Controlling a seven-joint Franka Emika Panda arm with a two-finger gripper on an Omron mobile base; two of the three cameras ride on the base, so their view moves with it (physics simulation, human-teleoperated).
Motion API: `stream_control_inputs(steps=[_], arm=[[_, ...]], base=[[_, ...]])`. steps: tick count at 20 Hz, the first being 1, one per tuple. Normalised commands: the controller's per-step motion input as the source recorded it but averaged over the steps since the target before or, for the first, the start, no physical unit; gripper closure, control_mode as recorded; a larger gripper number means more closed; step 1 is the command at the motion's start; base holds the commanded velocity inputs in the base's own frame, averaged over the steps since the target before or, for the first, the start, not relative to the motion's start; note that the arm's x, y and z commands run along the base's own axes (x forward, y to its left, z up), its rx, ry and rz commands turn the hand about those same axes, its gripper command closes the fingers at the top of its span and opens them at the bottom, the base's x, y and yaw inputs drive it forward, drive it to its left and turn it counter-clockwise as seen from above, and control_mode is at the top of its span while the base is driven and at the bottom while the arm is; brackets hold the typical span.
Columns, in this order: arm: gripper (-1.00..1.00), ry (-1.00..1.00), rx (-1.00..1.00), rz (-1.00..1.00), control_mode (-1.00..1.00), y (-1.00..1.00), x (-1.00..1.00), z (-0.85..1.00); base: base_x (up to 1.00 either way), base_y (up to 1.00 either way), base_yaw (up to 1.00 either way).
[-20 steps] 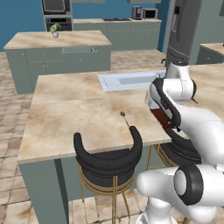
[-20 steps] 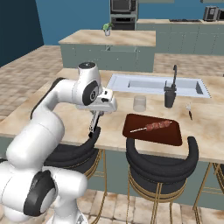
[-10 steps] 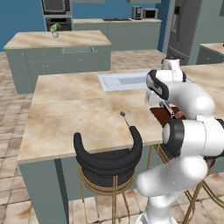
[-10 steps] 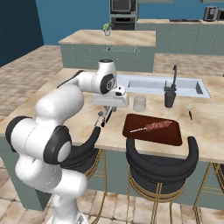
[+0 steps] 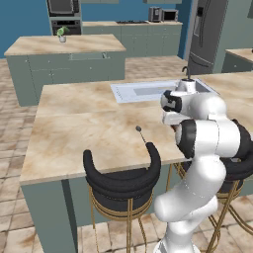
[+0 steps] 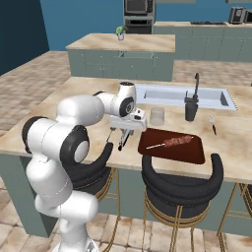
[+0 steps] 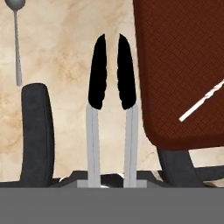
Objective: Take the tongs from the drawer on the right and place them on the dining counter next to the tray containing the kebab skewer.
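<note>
The counter [image 6: 231, 142], beige and marbled with an inset sink [image 6: 170, 94], carries the dark red-brown tray [image 6: 193, 152] near its front edge; three black-backed stools [image 6: 182, 184] stand below that edge. On the tray lies the skewer [image 6: 171, 143], a pale stick with reddish pieces along it. The arm [image 6: 81, 110] reaches over the counter from the left of the right base view, its gripper [image 6: 121, 142] pointing down just left of the tray. The gripper is clenched on the tongs [image 7: 111, 72]: in the hand view the silvery shanks run up from the hand and end in two black tips, standing slightly apart over bare counter, just beside the tray's left edge. Whether the tips touch the counter cannot be told. A thin utensil [image 7: 16, 39] with a small round head lies on the counter to the other side of the tongs, well apart from them. A pale cup [image 6: 157, 116] and a dark cup [image 6: 190, 110] stand behind the tray, near the sink.
</note>
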Motion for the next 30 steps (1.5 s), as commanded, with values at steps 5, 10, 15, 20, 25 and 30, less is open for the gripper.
stream_control_inputs(steps=[5, 10, 15, 20, 25, 30], arm=[[1.00, 0.00, 0.00, 0.04, -1.00, 0.00, 0.32, -0.36], [1.00, 0.01, 0.00, 0.09, -1.00, -0.02, 0.44, -0.24], [1.00, 0.00, 0.00, 0.03, -1.00, -0.15, 0.53, -0.08], [1.00, 0.00, 0.00, 0.00, -1.00, -0.17, 0.41, 0.00], [1.00, 0.00, 0.00, 0.00, -1.00, 0.00, 0.04, -0.08], [1.00, 0.03, 0.00, -0.03, -1.00, 0.00, 0.00, -0.28]], base=[[0.00, 0.00, 0.00], [0.00, 0.00, 0.00], [0.00, 0.00, 0.00], [0.00, 0.00, 0.00], [0.00, 0.00, 0.00], [0.00, 0.00, 0.00]])
